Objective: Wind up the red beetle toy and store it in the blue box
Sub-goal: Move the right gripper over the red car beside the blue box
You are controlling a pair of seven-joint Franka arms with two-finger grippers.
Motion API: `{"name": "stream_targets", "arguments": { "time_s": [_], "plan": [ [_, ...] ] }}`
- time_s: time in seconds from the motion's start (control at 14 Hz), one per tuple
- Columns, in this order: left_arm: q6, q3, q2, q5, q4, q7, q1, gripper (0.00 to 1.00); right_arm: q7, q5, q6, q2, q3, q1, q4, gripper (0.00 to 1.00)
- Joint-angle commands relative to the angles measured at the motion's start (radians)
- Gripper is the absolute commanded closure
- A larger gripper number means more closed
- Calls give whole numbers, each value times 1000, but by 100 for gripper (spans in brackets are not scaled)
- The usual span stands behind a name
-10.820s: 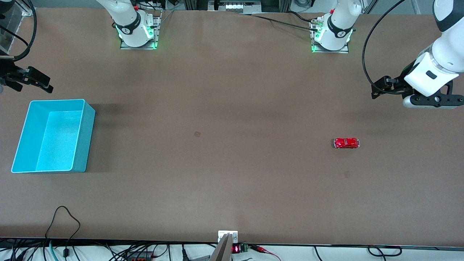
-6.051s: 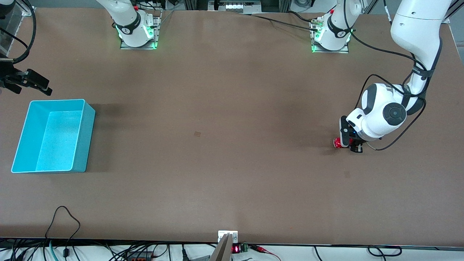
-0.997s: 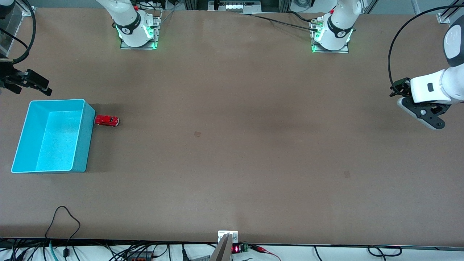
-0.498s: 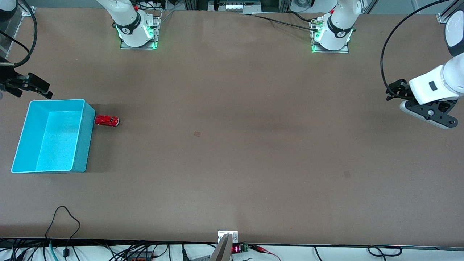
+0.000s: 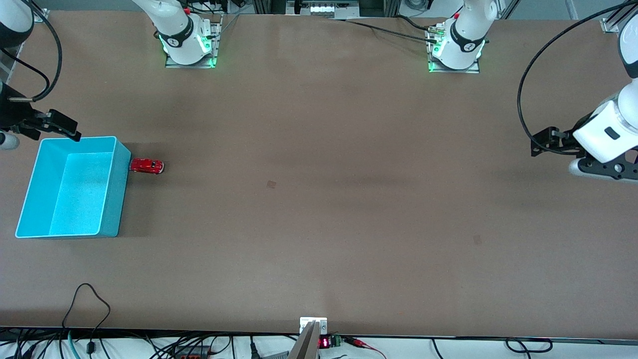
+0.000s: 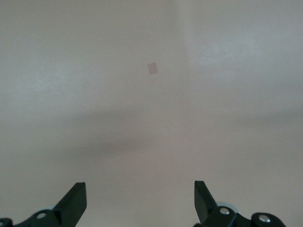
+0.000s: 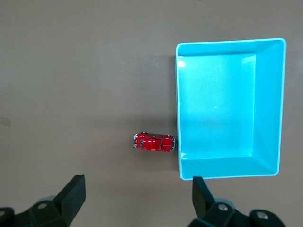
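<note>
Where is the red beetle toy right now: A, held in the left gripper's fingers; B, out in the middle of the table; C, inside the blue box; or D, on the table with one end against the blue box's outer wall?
D: the red beetle toy sits on the table, one end against the outer wall of the blue box.
</note>
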Motion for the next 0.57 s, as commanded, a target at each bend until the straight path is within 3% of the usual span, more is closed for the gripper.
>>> {"name": "stream_targets", "arguments": {
  "time_s": [0.0, 0.21, 0.5],
  "plan": [
    [-22, -8, 27, -10, 57, -119, -10, 0, -41, -6, -6, 49, 3, 0, 18, 0],
    [-22, -60, 24, -9, 57, -229, -15, 0, -100, 1, -13, 101, 3, -2, 15, 0],
    [-25, -76, 11, -7, 58, -247, -15, 0, -147, -2, 16, 158, 7, 3, 23, 0]
  ]
}}
